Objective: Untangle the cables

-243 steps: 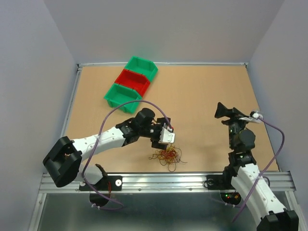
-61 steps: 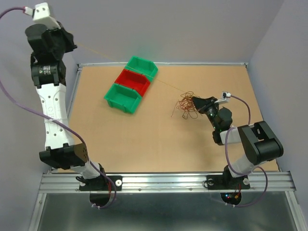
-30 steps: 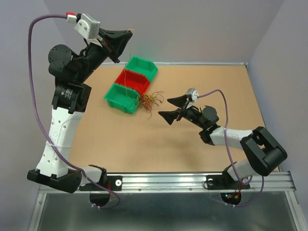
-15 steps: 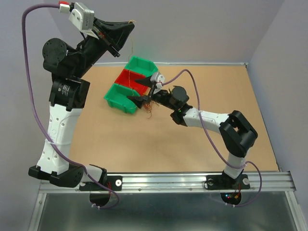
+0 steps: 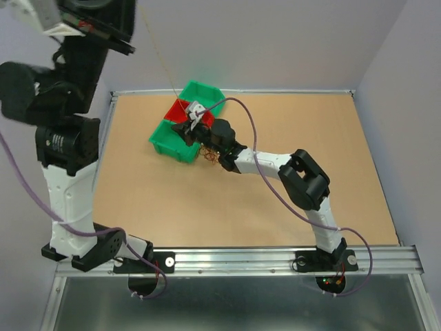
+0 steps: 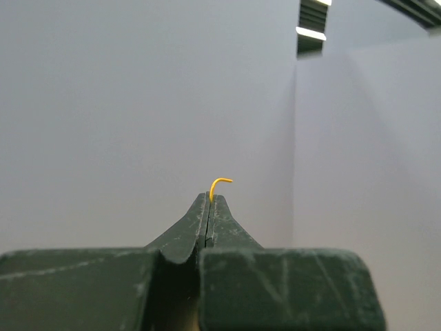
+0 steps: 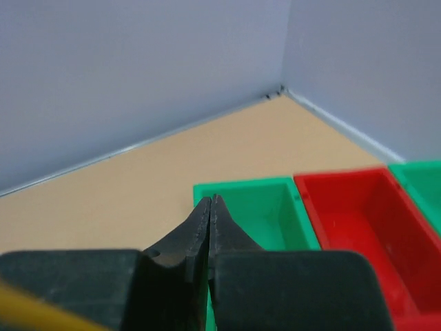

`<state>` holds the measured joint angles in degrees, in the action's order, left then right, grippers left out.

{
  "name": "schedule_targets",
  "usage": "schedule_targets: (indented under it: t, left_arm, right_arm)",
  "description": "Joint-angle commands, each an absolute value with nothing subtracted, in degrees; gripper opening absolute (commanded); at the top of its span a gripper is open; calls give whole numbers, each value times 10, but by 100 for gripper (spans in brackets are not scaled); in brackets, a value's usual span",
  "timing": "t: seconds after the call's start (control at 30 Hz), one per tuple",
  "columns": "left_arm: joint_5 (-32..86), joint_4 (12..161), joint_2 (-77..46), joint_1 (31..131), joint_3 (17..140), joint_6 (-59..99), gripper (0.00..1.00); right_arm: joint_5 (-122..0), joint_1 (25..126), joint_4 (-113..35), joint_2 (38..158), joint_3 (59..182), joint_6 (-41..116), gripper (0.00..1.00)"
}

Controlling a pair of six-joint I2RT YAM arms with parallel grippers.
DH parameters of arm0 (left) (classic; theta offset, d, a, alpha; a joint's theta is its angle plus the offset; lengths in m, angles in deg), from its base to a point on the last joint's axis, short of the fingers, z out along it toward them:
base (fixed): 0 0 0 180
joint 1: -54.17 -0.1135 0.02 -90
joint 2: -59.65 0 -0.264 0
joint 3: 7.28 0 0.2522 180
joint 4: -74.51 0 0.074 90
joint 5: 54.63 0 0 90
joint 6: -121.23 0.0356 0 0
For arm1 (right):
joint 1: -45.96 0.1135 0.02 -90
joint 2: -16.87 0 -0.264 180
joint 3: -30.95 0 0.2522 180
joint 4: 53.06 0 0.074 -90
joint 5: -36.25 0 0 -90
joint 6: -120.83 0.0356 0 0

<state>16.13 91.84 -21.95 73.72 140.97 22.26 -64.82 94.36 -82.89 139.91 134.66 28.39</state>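
Observation:
The cables [image 5: 209, 157] lie as a small red-orange clump on the table, by the near green bin's right corner and partly under my right arm. One thin yellow strand [image 5: 160, 65] runs taut from the bins up toward the raised left arm. In the left wrist view my left gripper [image 6: 209, 201] is shut on that strand, whose curled yellow tip [image 6: 219, 182] pokes out past the fingertips. My right gripper [image 5: 183, 128] reaches over the bins and is shut [image 7: 211, 200], with nothing visible between its tips. A blurred yellow strand [image 7: 41, 309] passes its body.
Three bins stand in a diagonal row at the back left: near green bin [image 5: 167, 142], red bin [image 5: 178, 110], far green bin [image 5: 209, 98]. From the right wrist they show as a green bin [image 7: 275, 207], a red bin [image 7: 358, 214] and part of another green bin. Grey walls enclose the table.
My right gripper has gone from open to shut and reached further left over the bins. The left arm has lifted higher, its fingertips leaving the top view, stretching the yellow strand.

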Motion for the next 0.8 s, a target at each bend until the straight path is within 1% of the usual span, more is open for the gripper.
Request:
schedule_targets:
  t: [0.0, 0.03, 0.07, 0.1, 0.13, 0.17, 0.2, 0.23, 0.27, 0.3, 0.37, 0.47, 0.57, 0.6, 0.63, 0.7, 0.73, 0.77]
  left_arm:
    - [408, 778, -99, 740, 1393, 308, 0]
    - [442, 740, -75, 740, 1324, 339, 0]
    - [503, 689, -45, 740, 1303, 361, 0]
    - [504, 683, -42, 740, 1296, 380, 0]
    - [540, 685, -44, 740, 1298, 419, 0]
    - [559, 700, -49, 740, 1317, 434, 0]
    - [572, 702, -61, 740, 1322, 448, 0]
    - [591, 703, -66, 740, 1316, 475, 0]
    - [595, 702, -71, 740, 1313, 485, 0]
    - [614, 696, -78, 740, 1302, 493, 0]
    - [632, 675, -85, 740, 1286, 520, 0]
    - [651, 657, -91, 739, 1256, 532, 0]
    - [617, 680, -93, 739, 1227, 513, 0]
    - [573, 694, -91, 739, 1214, 505, 0]
    - [553, 699, -89, 739, 1179, 498, 0]
    - [511, 694, -82, 739, 1138, 486, 0]
    - [500, 691, -82, 739, 1103, 484, 0]
    - [492, 688, -84, 739, 1089, 484, 0]
  right_arm:
    - [-544, 891, -838, 1356, 1276, 383, 1]
    - [-484, 876, -862, 1333, 1178, 406, 0]
    - [-466, 836, -875, 1281, 1129, 457, 1]
    - [-456, 812, -885, 1280, 1072, 484, 2]
    - [-447, 787, -902, 1227, 1023, 510, 2]
    - [-437, 762, -906, 1197, 930, 563, 1]
    - [-432, 713, -909, 1174, 888, 588, 1]
    - [-428, 694, -912, 1127, 853, 608, 1]
    - [-415, 679, -914, 1108, 814, 620, 1]
    - [-363, 671, -916, 1075, 758, 628, 1]
    - [-322, 671, -919, 1058, 701, 647, 0]
    - [-293, 668, -919, 1048, 684, 660, 1]
    - [-317, 667, -920, 1034, 686, 650, 1]
    - [-332, 666, -921, 1026, 690, 647, 1]
    - [-365, 666, -921, 1022, 693, 640, 2]
    - [-397, 666, -923, 1011, 697, 624, 13]
    - [-422, 666, -925, 1006, 698, 617, 27]
    - [-431, 666, -926, 1002, 700, 607, 32]
